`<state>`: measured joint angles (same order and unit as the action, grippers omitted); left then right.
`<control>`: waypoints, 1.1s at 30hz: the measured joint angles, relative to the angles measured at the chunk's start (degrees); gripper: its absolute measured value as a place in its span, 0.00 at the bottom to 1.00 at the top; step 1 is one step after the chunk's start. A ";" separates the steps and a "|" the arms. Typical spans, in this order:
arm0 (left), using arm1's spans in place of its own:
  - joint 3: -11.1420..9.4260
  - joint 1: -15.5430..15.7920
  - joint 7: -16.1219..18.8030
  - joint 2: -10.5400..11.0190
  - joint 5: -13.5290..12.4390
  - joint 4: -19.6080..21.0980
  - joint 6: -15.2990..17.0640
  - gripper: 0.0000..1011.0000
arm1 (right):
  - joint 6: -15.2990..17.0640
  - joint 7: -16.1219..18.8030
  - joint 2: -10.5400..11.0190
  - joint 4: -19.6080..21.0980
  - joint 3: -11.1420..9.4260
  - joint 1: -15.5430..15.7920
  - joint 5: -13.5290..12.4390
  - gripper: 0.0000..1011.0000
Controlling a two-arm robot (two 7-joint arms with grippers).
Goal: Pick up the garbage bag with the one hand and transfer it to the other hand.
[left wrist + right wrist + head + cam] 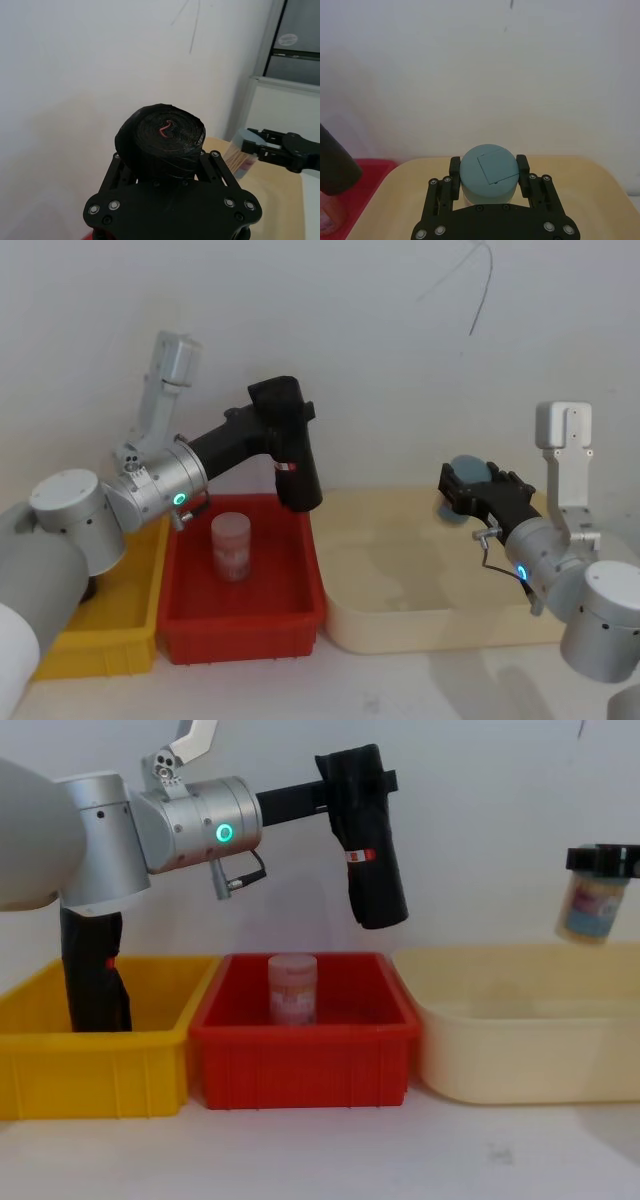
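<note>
Chest view, garbage bag [372,860] between left jaws

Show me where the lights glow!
Head view: a green ring glows behind the left hand gripping the garbage bag, a blue ring behind the right hand gripping a jar; chest view: the green ring shines on the silver arm.

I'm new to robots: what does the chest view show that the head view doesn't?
Chest view: a second black roll standing in the yellow bin. Head view: the right arm's blue ring. Both: the left tool gripping the garbage bag roll above the red bin, and the right tool holding a lidded jar over the cream tray.
</note>
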<state>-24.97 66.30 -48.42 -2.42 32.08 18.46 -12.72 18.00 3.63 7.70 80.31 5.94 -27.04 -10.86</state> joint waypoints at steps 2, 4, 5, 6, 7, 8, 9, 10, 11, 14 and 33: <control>-0.38 0.81 -0.72 -0.39 0.44 -1.67 -0.60 0.43 | -0.12 0.00 -0.07 -0.25 -0.42 0.12 -0.09 0.64; -0.86 1.85 -1.63 -0.95 0.97 -3.74 -1.35 0.43 | -0.34 0.06 -0.18 -0.43 -0.77 0.18 -0.35 0.64; -1.00 2.15 -1.90 -1.11 1.13 -4.44 -1.56 0.43 | -0.41 0.12 -0.23 -0.50 -0.91 0.20 -0.45 0.64; -1.13 2.44 -2.15 -1.27 1.29 -5.04 -1.77 0.43 | -0.51 0.21 -0.28 -0.56 -1.02 0.21 -0.58 0.64; -1.37 3.00 -2.62 -1.56 1.60 -6.18 -2.18 0.43 | -0.66 0.41 -0.39 -0.68 -1.21 0.22 -0.78 0.64; -1.48 3.25 -2.86 -1.68 1.72 -6.65 -2.35 0.43 | -0.75 0.51 -0.47 -0.76 -1.32 0.23 -0.88 0.64; -1.58 3.47 -3.06 -1.80 1.85 -7.13 -2.51 0.43 | -0.85 0.59 -0.55 -0.82 -1.41 0.23 -0.97 0.64; -1.76 3.85 -3.45 -1.99 2.07 -8.01 -2.81 0.43 | -0.97 0.69 -0.61 -0.89 -1.48 0.23 -1.10 0.64; -1.76 3.85 -3.45 -1.99 2.07 -8.01 -2.81 0.43 | -1.07 0.78 -0.68 -0.94 -1.55 0.23 -1.18 0.64; -2.17 4.74 -4.21 -2.44 2.53 -9.78 -3.45 0.43 | -1.47 1.06 -0.94 -1.18 -1.86 0.23 -1.51 0.64; -3.01 6.56 -5.79 -3.39 3.50 -13.56 -4.73 0.43 | -2.53 1.86 -1.59 -1.76 -2.65 0.18 -2.36 0.99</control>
<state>-27.97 72.86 -54.21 -5.81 35.58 4.91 -17.45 15.47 5.49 6.11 78.55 3.29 -26.85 -13.22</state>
